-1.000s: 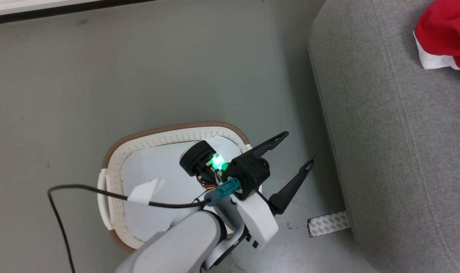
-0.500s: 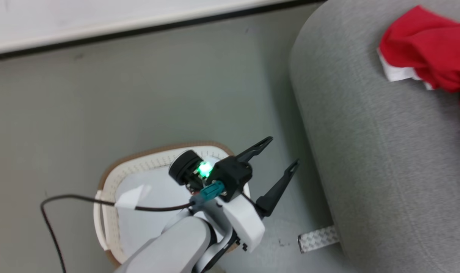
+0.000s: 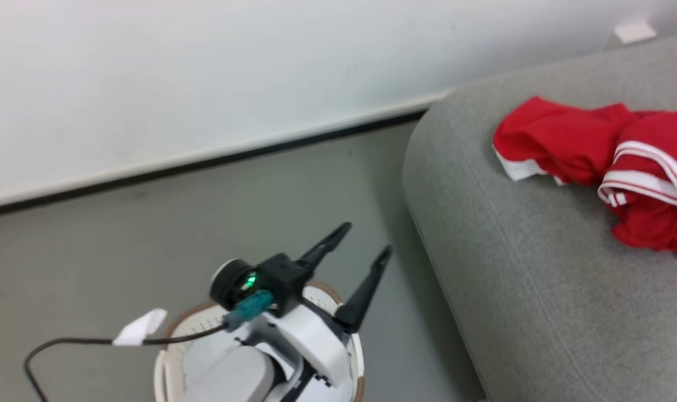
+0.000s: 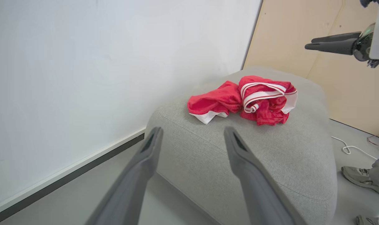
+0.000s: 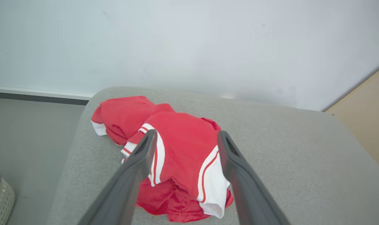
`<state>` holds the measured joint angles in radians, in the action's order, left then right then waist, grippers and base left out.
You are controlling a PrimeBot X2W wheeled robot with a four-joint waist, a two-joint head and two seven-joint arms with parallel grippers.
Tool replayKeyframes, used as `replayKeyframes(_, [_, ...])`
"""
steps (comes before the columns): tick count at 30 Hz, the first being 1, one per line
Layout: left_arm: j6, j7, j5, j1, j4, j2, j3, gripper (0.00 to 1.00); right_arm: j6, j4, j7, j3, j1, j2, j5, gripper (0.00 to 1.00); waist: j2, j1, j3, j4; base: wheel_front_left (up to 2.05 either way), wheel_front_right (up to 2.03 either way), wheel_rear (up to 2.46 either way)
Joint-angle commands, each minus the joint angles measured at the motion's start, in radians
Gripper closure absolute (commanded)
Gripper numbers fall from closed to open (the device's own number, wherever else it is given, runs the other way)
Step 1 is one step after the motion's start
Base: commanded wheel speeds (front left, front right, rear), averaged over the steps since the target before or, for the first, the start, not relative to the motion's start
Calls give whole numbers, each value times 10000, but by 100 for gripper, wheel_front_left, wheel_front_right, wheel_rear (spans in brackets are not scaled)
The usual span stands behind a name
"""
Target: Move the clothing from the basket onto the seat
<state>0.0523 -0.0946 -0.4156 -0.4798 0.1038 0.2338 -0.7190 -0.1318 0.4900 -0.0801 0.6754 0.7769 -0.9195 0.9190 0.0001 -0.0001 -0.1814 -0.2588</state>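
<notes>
Two bright red garments lie heaped on the grey sofa [image 3: 517, 262]: a plain one with a white hem [image 3: 556, 142] and one with white stripes [image 3: 651, 184]. In the left wrist view the clothing [image 4: 242, 100] sits beyond my open, empty left gripper [image 4: 193, 129]. The left gripper [image 3: 366, 238] hangs over the far rim of the cream basket [image 3: 321, 290], beside the sofa's edge. My right gripper [image 5: 187, 133] is open, raised well short of the striped garment [image 5: 183, 150], holding nothing; the plain garment [image 5: 123, 115] lies just behind it. No red fabric shows in the basket, which my arm mostly covers.
A pale white-blue cloth [image 3: 204, 354] lies in the basket. A white wall with a dark baseboard [image 3: 204, 162] runs behind. A person's shoe [image 4: 358, 176] and a white cable [image 4: 348, 147] are on the floor past the sofa. The basket's perforated wall [image 5: 2, 195] shows at the right wrist view's lower left.
The head camera has swung upward: the wall and both garments on the sofa have come into view and the basket has slid to the bottom edge. The left gripper stays open.
</notes>
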Motion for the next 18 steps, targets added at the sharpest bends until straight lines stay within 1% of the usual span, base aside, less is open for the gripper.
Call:
replayKeyframes(1, [117, -135, -208, 260, -71, 142, 162, 0, 23, -285, 223, -148, -122, 16, 34, 0, -1, 1, 620, 279, 0, 0, 0])
replayKeyframes(4, [374, -296, -388, 563, -186, 336, 523, 0, 23, -732, 729, -573, -349, 162, -312, 0, -1, 1, 1052, 577, 0, 0, 0])
replayKeyframes(8, [790, -484, -673, 1057, -381, 726, 1093, 0, 23, -1296, 1361, -1351, -882, 662, -666, 0, -1, 1, 1457, 955, 0, 0, 0])
replayKeyframes(12, [1212, -688, -870, 1524, -626, 1081, 1650, 0, 23, -1765, 2061, -2430, -1815, 1331, -1459, 0, -1, 1, 1657, 1329, 0, 0, 0])
replayKeyframes(13, [1301, -733, -919, 1650, -661, 1177, 1796, 0, 23, -1904, 2217, -2705, -2058, 1535, -1779, 0, -1, 1, 1677, 1407, 0, 0, 0])
replayKeyframes(16, [1544, -883, -1081, 2062, -731, 1406, 2167, 0, 23, -2397, 2615, -3653, -3006, 2439, -2561, 0, -1, 1, 1750, 1609, 0, 0, 0])
replayKeyframes(18, [1891, -1036, -1162, 2358, -675, 1499, 2513, 0, 23, -2844, 2753, -4226, -3759, 3112, -3110, 0, -1, 1, 1819, 1725, 0, 0, 0])
